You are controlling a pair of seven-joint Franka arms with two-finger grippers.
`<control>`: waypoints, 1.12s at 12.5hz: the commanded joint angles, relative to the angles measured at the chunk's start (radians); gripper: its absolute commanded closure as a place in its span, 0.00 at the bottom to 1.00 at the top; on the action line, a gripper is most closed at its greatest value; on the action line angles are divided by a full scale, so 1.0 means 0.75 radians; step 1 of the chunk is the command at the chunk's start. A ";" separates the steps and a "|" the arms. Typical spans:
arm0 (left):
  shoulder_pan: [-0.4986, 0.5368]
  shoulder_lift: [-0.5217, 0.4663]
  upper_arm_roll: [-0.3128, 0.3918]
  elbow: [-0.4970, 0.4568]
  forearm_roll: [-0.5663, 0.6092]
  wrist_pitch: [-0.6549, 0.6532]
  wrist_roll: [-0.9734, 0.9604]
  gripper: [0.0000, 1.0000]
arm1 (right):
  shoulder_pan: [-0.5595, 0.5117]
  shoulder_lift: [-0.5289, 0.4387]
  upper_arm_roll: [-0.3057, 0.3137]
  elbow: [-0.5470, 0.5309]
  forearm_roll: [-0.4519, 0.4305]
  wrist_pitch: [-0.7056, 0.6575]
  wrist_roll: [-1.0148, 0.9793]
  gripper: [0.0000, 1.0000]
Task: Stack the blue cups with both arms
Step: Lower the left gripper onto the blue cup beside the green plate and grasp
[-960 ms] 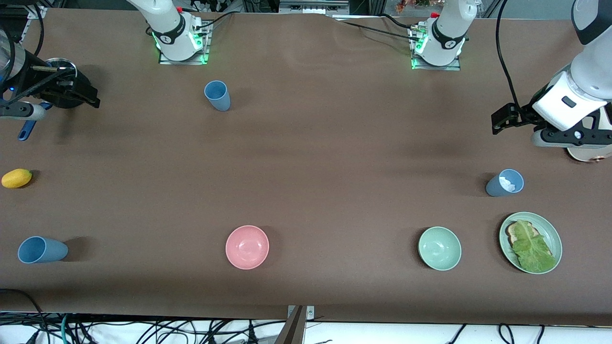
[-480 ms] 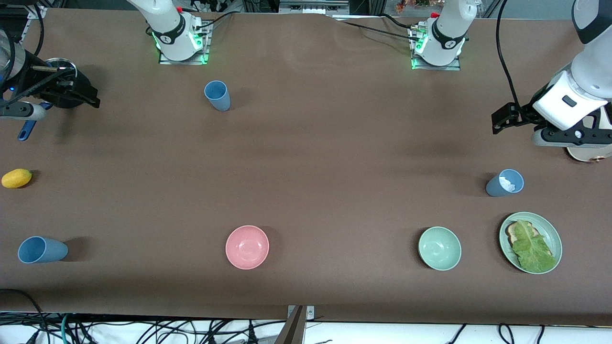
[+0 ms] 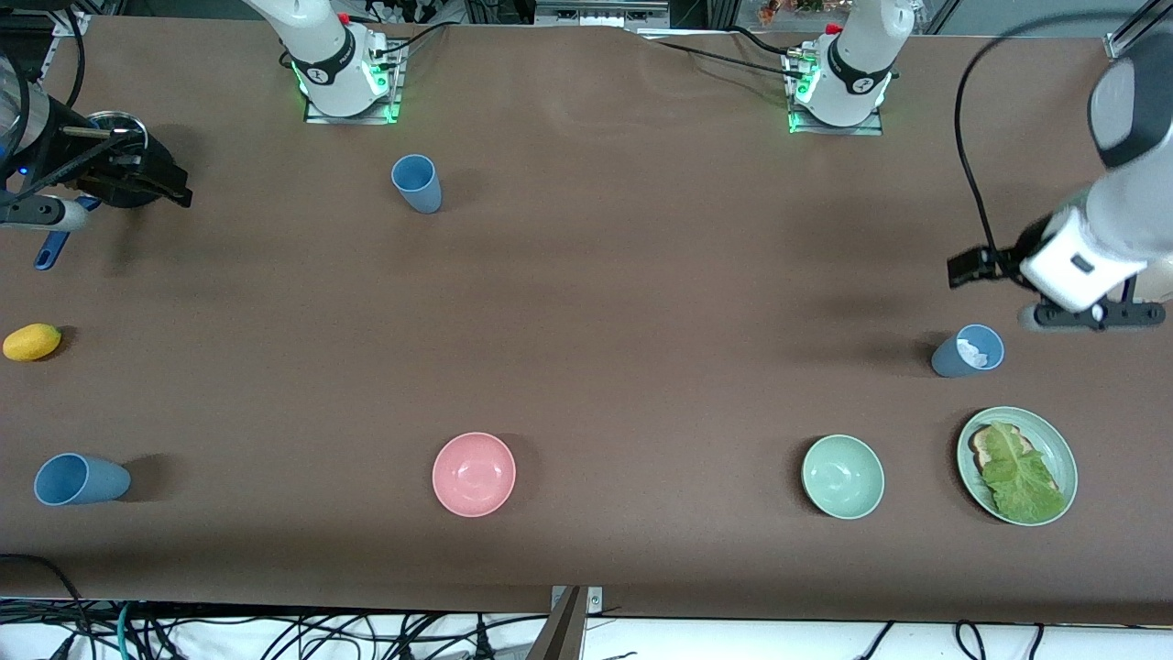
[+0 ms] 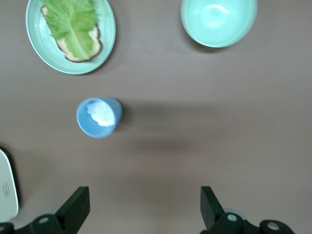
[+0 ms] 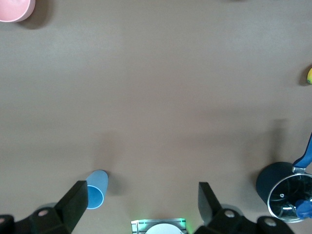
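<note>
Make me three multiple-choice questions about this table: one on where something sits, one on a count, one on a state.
1. What lies nearest the plate with lettuce on toast?
A. the pink bowl
B. the pale-green bowl
C. the yellow fruit

2. How many blue cups are on the table?
A. two
B. three
C. five

3. How does the left tool stand?
A. open and empty
B. shut on a cup
C. shut on a bowl

Answers:
1 B: the pale-green bowl sits beside the plate, toward the right arm's end.
2 B: one near the right arm's base, one holding something white, one near the front camera.
3 A: the left tool hangs over bare table by the cup with white in it, fingers apart.
</note>
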 commanded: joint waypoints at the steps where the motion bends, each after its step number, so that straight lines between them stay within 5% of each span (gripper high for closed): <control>1: 0.111 0.152 -0.006 0.020 0.068 0.136 0.213 0.00 | -0.006 0.014 0.005 0.033 0.018 -0.027 -0.003 0.00; 8: 0.320 0.314 -0.008 -0.094 0.070 0.420 0.539 0.05 | -0.008 0.014 0.003 0.033 0.018 -0.027 -0.003 0.00; 11: 0.330 0.324 -0.008 -0.205 0.070 0.521 0.580 0.23 | -0.008 0.012 0.001 0.031 0.018 -0.029 -0.003 0.00; 14: 0.340 0.369 -0.010 -0.209 0.054 0.533 0.580 0.73 | -0.008 0.012 0.001 0.031 0.018 -0.027 -0.003 0.00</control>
